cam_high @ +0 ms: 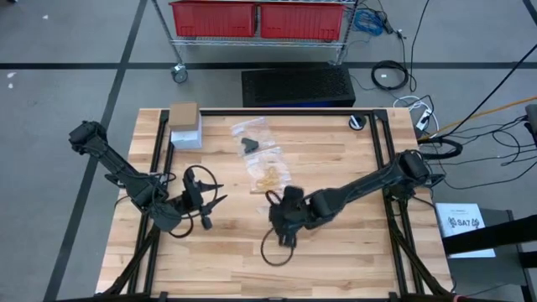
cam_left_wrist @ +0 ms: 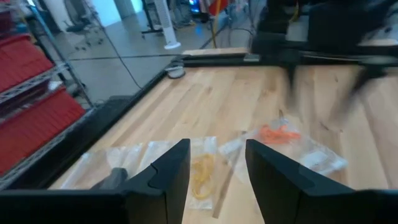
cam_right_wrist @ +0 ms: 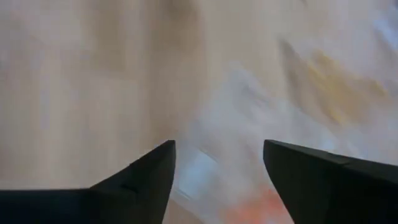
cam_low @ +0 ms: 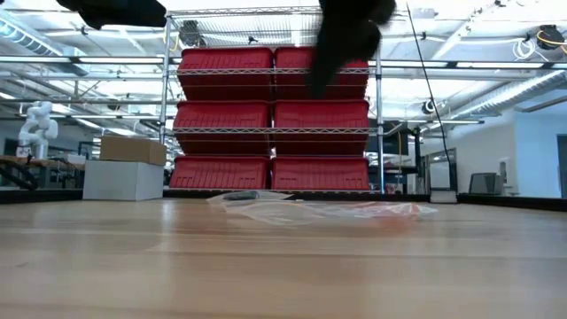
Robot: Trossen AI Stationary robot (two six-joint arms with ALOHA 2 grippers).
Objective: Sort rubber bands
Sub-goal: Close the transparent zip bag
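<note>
The rubber bands lie near the middle of the desk [cam_high: 336,252], sorted by colour into clear bags [cam_high: 267,168]. A tan-yellow cluster [cam_left_wrist: 203,174] sits in one bag, an orange cluster [cam_left_wrist: 278,132] in the bag beside it, and a dark clump [cam_high: 249,144] in a third bag nearer the far edge.

The right gripper [cam_high: 284,216] hangs just beside the bags on their near side. Its fingers [cam_right_wrist: 143,177] stand wide apart with nothing between them; through the gap shows blurred plastic with orange and yellow patches. The left gripper [cam_left_wrist: 214,180] waits toward the left side of the desk, aimed across at the bags, its fingers also spread and empty.

The bands are probably very light, soft and stretchy (each far smaller than a finger), so a single loop would likely slip or spring away under a pinch. The bags look thin, slick and crinkly, and would slide on the wood if nudged. To my eye the surest hold is on a bunched clump of bands, pressed down against the desk before closing, or on a bag's edge to drag the whole lot.

A white box [cam_high: 185,132] stands at the far left corner, well apart from the bags.
</note>
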